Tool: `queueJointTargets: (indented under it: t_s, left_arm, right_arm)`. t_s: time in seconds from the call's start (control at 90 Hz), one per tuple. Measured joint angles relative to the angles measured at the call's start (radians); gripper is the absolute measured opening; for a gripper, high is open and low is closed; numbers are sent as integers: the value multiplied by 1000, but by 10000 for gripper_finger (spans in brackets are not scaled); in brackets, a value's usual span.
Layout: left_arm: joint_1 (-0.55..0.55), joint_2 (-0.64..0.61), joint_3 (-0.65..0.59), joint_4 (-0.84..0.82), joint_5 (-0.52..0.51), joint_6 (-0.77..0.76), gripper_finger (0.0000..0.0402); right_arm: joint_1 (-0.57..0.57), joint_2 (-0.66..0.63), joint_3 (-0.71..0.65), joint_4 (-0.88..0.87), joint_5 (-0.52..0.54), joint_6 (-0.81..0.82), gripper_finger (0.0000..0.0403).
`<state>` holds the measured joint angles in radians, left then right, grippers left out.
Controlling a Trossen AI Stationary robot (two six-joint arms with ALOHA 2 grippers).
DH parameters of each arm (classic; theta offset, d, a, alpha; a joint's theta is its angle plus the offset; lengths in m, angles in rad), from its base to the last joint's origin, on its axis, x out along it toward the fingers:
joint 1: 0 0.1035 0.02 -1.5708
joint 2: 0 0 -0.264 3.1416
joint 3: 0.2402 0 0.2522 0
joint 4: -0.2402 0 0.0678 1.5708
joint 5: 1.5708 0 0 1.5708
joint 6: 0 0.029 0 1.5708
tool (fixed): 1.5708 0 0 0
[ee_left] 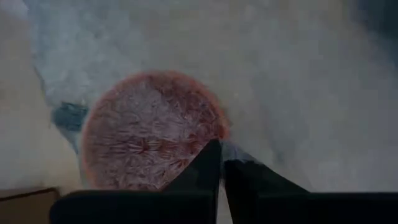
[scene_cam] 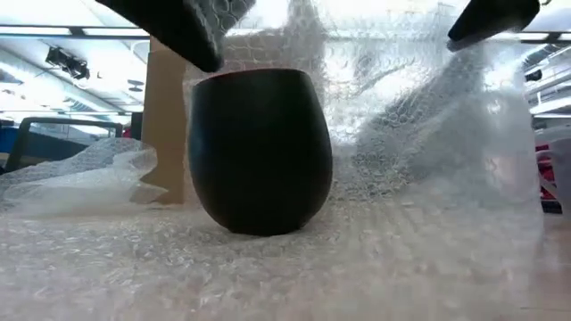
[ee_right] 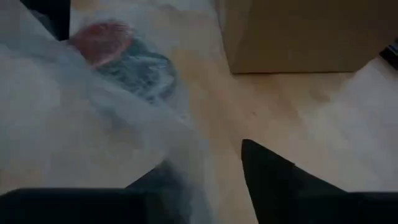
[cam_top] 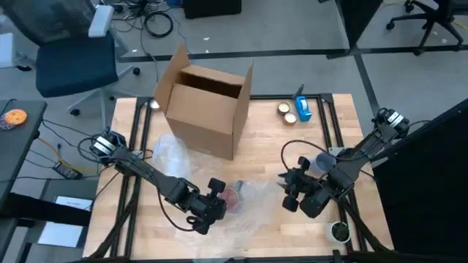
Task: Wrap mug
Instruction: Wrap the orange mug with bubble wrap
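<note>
A matt, dark-bodied mug (scene_cam: 259, 152) with a smooth rounded wall stood at the centre of the low view on clear plastic bubble wrap (scene_cam: 294, 267), whose dimpled film caught the light and rose in crinkled folds at upper right. From above, the mug's inside showed a reddish glaze (ee_left: 152, 130) under the translucent film. The worktop (cam_top: 263, 157) was pale wood with visible grain, framed in black metal rails (cam_top: 327, 117). At upper centre of the high view, a plain brown cardboard box (cam_top: 208, 109) looked dull and papery. Both arms' pincers, left (cam_top: 219, 199) and right (cam_top: 287, 191), were matt black.
</note>
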<state>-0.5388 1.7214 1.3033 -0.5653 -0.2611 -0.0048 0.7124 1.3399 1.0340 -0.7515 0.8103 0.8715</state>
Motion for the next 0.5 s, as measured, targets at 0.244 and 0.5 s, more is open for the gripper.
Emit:
queueJointTargets:
  t_s: [0.244, 0.5]
  left_arm:
    - [2, 0, 0, -1, 11, -18, 17]
    - [11, 0, 0, 2, 2, -25, 55]
  right_arm:
    - [-17, 0, 0, 125, -42, -147, 48]
    - [-40, 0, 0, 334, -56, -368, 8]
